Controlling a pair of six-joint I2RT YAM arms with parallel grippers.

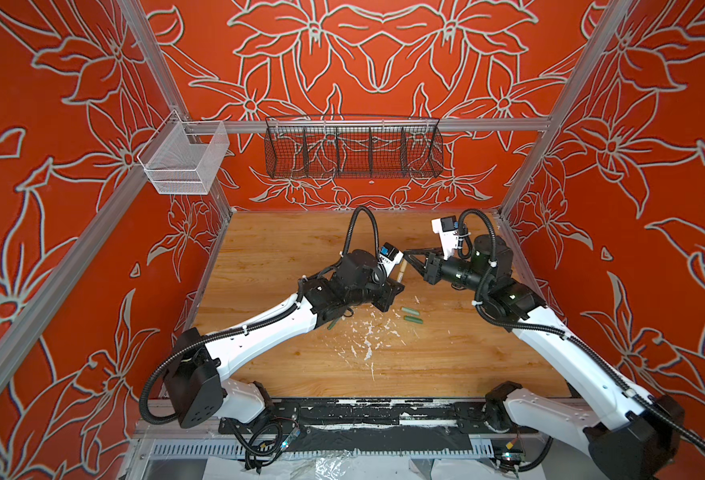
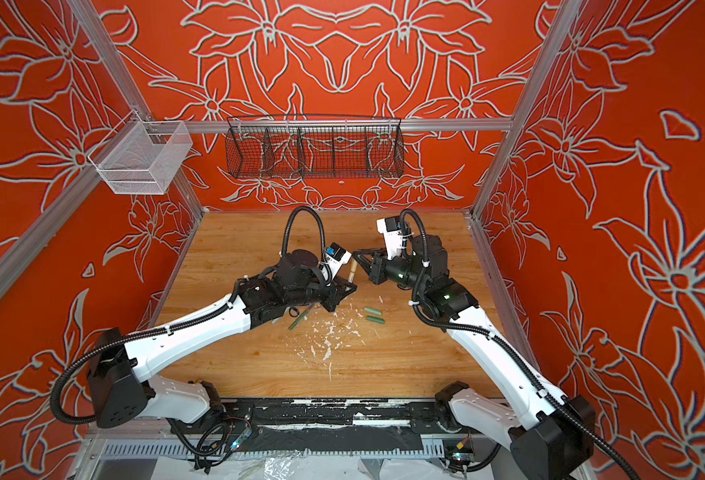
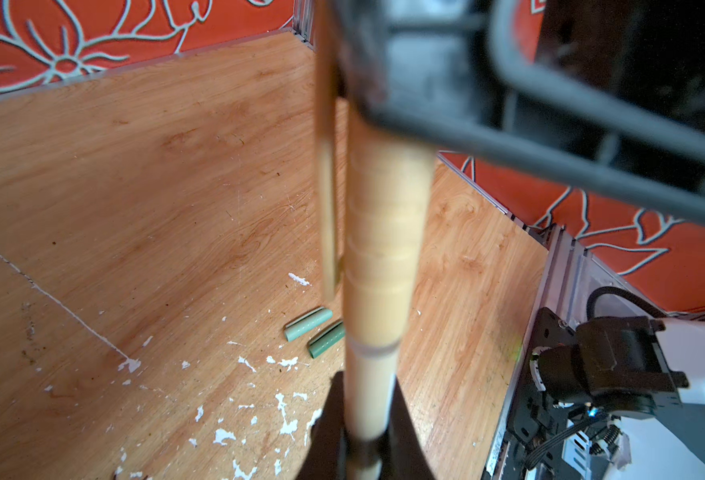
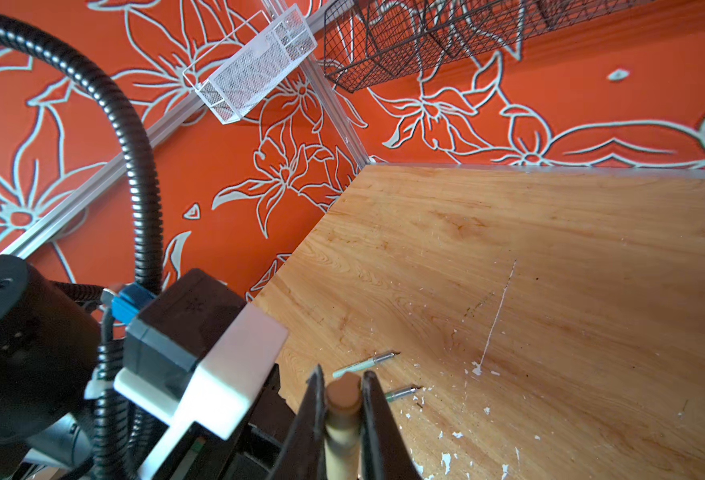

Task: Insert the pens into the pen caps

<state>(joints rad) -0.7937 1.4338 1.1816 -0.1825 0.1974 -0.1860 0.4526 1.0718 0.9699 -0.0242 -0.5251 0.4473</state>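
Presently we list the holdings, largest first.

**Worktop** [image 1: 284, 249], one. Wooden and flecked with white paint, it carries every loose item.

**Tools**, two, both raised above the worktop and meeting near its middle.
- The left tool [image 3: 365, 424] is clamped on the lower barrel of the tan pen [image 3: 370, 374] and holds it tilted up in the air.
- The right tool [image 4: 342, 399] is closed on the tan cap [image 3: 384, 232], with its jaws on either side of the cap's blunt end.
- We judge they are set against each other on purpose. One steadies the barrel while the other presses the cap down along it.

**Pens**, three.
- The tan pen is held as above.
- The pale green pen [image 4: 363, 361] and the dark green pen [image 4: 400, 392] lie flat on the worktop with their metal tips bare. They sit beneath the left arm, partly hidden in both top views.
- We judge these two are simply waiting their turn.

**Caps**, three.
- The tan cap sits over the tan pen's tip end, with a seam showing where cap meets barrel. We cannot tell whether it is fully home.
- Two green caps [image 3: 307, 325] [image 3: 326, 338] lie side by side on the worktop, nearly parallel. They are between the arms and apart from the green pens.

**Tally:** one pair is in hand, and two pens and two caps remain unpaired.
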